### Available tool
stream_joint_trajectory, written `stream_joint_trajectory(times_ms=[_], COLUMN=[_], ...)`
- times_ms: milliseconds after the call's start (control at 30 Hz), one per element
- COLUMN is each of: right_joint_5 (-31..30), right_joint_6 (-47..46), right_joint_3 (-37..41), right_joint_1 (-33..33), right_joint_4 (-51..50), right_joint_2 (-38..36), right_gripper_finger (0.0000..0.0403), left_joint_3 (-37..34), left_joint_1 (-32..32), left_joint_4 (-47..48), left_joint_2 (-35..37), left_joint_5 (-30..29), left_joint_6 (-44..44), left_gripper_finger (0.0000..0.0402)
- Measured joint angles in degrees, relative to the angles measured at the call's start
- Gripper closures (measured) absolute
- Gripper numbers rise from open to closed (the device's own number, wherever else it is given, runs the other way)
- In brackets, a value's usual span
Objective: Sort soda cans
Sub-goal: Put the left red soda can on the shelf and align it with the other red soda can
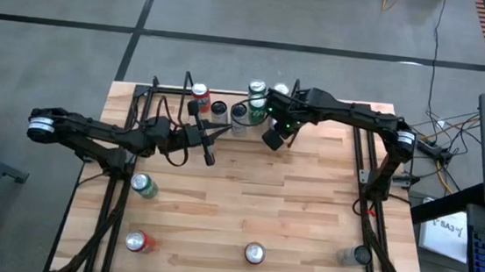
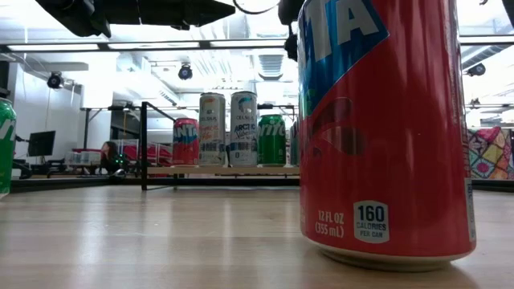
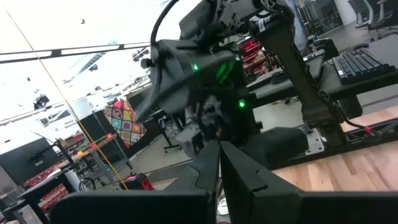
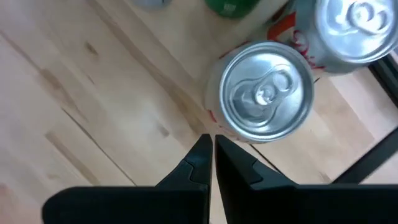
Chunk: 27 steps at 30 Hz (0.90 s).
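Both sets of jaws are pressed together with nothing between them. My right gripper (image 4: 210, 149) hangs above the far part of the surface (image 1: 244, 215), next to the row of cans lined up along the far edge, and its wrist camera looks almost straight down on a silver can top (image 4: 261, 91) just beyond the fingertips. That can stands upright, long axis vertical, so from the jaws it lies slightly ahead and below. A second silver top (image 4: 356, 28) and a bit of a green can (image 4: 231, 7) sit beside it.

My left gripper (image 1: 209, 157) is over the surface in front of the left part of that row, pointing towards the right arm. Its wrist camera mostly fills with the other arm, so I can't say from that view what lies under it.

The far row (image 1: 236, 103) holds red, green, black and silver-white cans. Four more stand well apart nearer the front: a green one (image 1: 142, 184), a red one (image 1: 138, 242) in the front-left corner, a red one (image 1: 254, 254) at front centre, and one (image 1: 356, 254) at front right whose colour I can't make out.

I judge the right arm nearer to the far row. To pick the can under it, I'd have to spread the jaws first, then come down around its sides.
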<state>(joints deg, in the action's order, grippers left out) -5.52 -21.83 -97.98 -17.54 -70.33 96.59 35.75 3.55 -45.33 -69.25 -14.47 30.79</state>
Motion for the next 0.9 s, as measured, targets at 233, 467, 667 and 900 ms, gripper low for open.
stream_joint_trajectory(times_ms=[233,467,667,900], right_joint_5=[-0.06,-0.56,-0.66,-0.46], right_joint_6=[0.88,1.76,5.96,15.67], right_joint_3=[1.1,-0.69,-0.2,6.31], right_joint_1=[0.02,0.59,5.13,12.2], right_joint_4=[0.13,0.36,3.55,14.67], right_joint_2=[0.12,-2.8,-6.35,-11.05], right_gripper_finger=[0.0394,0.0394,0.0394,0.0394], left_joint_3=[0.0,0.0,0.02,2.74], left_joint_1=[0.01,-0.18,-2.69,-8.66], left_joint_4=[0.01,-0.02,-0.02,1.92], left_joint_2=[0.0,0.02,0.31,0.15], left_joint_5=[0.0,-0.01,0.04,3.03], left_joint_6=[0.0,0.0,-0.14,0.81], left_gripper_finger=[0.0401,0.0401,0.0401,0.0401])
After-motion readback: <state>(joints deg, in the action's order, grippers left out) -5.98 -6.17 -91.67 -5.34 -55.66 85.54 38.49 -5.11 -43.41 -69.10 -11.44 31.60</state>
